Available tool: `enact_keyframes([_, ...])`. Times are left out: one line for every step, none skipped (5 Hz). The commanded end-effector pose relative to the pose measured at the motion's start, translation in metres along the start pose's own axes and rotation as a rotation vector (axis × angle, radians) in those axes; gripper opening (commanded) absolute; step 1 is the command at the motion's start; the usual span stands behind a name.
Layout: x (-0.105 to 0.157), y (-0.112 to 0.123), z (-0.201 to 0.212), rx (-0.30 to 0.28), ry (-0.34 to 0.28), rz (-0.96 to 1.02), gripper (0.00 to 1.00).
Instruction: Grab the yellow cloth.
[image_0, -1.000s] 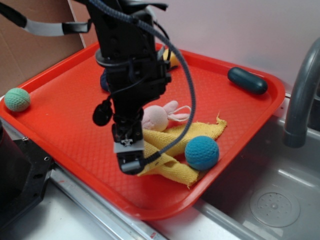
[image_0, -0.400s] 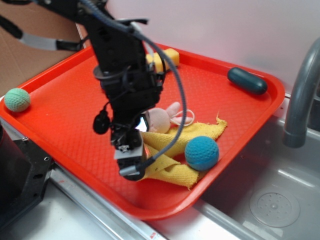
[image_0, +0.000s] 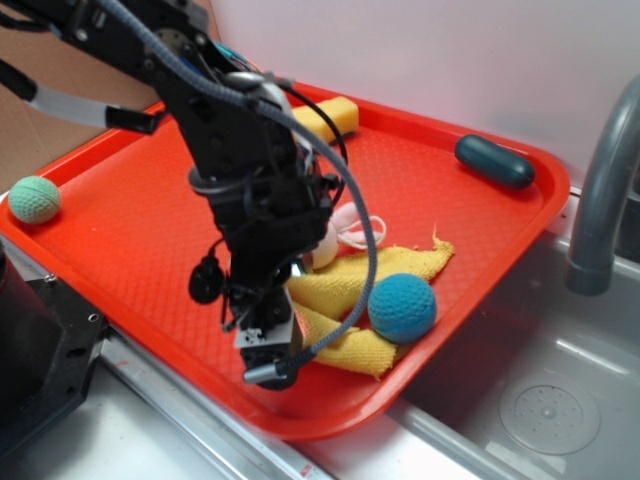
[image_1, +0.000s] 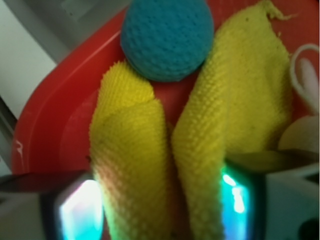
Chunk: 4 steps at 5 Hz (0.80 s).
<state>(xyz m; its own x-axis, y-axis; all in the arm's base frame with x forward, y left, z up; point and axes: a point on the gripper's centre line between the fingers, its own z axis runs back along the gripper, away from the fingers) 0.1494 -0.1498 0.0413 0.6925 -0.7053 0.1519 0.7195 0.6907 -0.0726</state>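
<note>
The yellow cloth (image_0: 385, 268) lies bunched on the front right of the red tray (image_0: 120, 230). In the wrist view the cloth (image_1: 235, 100) forms two folds that fill the gap between my fingers. My gripper (image_0: 272, 352) points down at the cloth's front-left end, near the tray's front rim. In the wrist view the gripper (image_1: 160, 210) has both jaws wide apart on either side of the folds, so it is open around the cloth. The blue ball (image_0: 402, 308) rests on the cloth just right of the gripper and shows ahead of the fingers (image_1: 167, 37).
A pink plush bunny (image_0: 348, 226) lies behind the cloth, partly hidden by the arm. A pale yellow sponge (image_0: 330, 118) and a dark green oblong (image_0: 494, 161) sit at the tray's back. A green ball (image_0: 34, 199) is far left. Faucet (image_0: 600, 190) and sink (image_0: 540, 400) are right.
The arm has tilted and lowered toward the tray's front rim. The cloth still lies in loose folds between the fingers. The bunny is now more hidden by the arm.
</note>
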Motion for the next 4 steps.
enact_keyframes([-0.001,-0.002,0.010,0.019,-0.031,0.022,0.00])
enact_keyframes([-0.015,0.017,0.037,0.088,-0.007,0.143,0.00])
enact_keyframes([-0.038,0.047,0.091,0.141,0.047,0.389,0.00])
enact_keyframes([-0.057,0.070,0.145,0.125,0.038,0.594,0.00])
